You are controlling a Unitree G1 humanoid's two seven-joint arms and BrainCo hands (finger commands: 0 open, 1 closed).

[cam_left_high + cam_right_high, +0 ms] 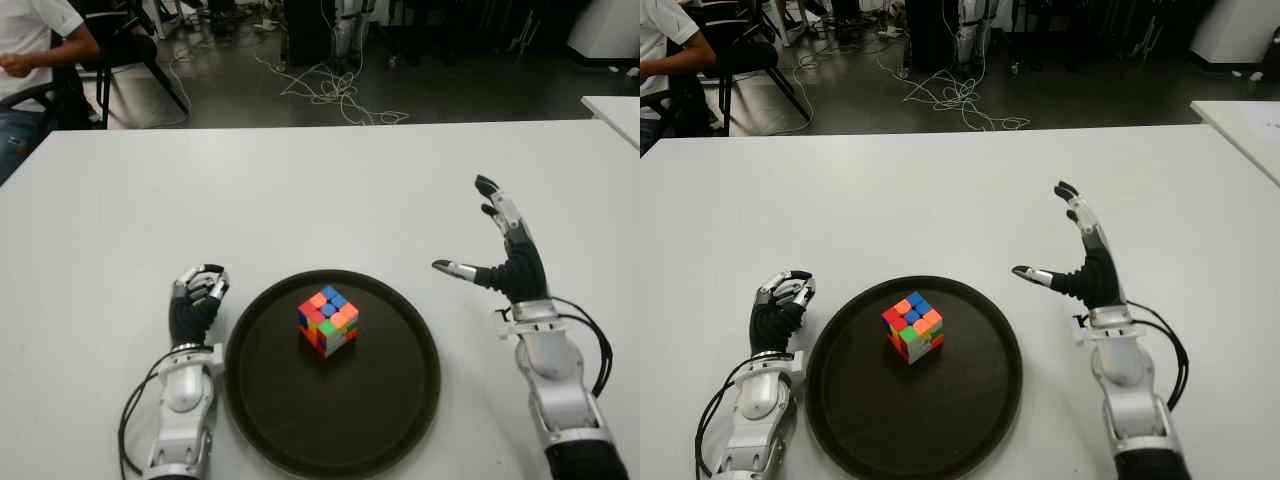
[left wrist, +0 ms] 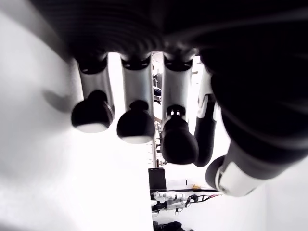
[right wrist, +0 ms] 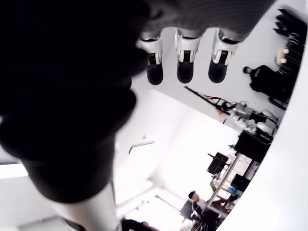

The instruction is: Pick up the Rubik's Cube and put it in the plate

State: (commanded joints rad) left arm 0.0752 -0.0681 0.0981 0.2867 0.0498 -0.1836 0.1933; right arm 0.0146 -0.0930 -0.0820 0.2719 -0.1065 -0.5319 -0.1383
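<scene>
The cube [image 1: 328,322] sits in the plate [image 1: 400,400], a little up and left of the plate's middle, flat on the dark surface, and neither of my hands is touching it. So as I read it, the job looks done: cube in the plate, nothing left to carry, and all that could remain is drawing my arms back. My right hand [image 1: 508,255] shows to the right of the plate, well apart from the cube, fingers [image 1: 497,205] spread and pointing up and away, thumb stuck out toward the plate's side, holding nothing; the right wrist view agrees, fingertips straight and bare. My left hand [image 1: 196,303] shows just beside the plate's left rim, fingers curled in on themselves, and the left wrist view shows them bent with nothing between them, so clenched on air. Whether that hand touches the table [image 1: 300,190] I cannot tell. Now the count: one cube, one plate, two hands, one white table under it all, with the corner of a second table [image 1: 615,108] at the far right. Beyond the far edge, one person [image 1: 30,50] sits at the upper left on a chair, and a tangle of cables [image 1: 335,95] lies on the floor.
</scene>
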